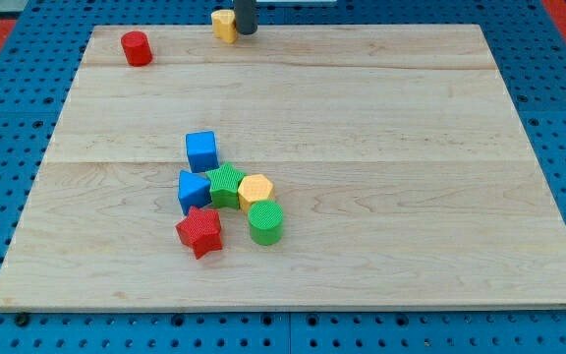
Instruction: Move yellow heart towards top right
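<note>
Up at the view's top edge of the wooden board [381, 147], the yellow heart [224, 25] sits just left of my tip [246, 31], touching or nearly so. Which way the heart points, and its long axis, I cannot tell. My tip is a bare rod with nothing to open or close. A red cylinder [137, 47] stands well to the left.

Bright, even light from overhead fills the scene. The wooden board [362, 147] shows no glare, and the blocks cast only short, soft shadows at their bases. Focus is fairly sharp throughout, with slight softness at the far edge.
</note>
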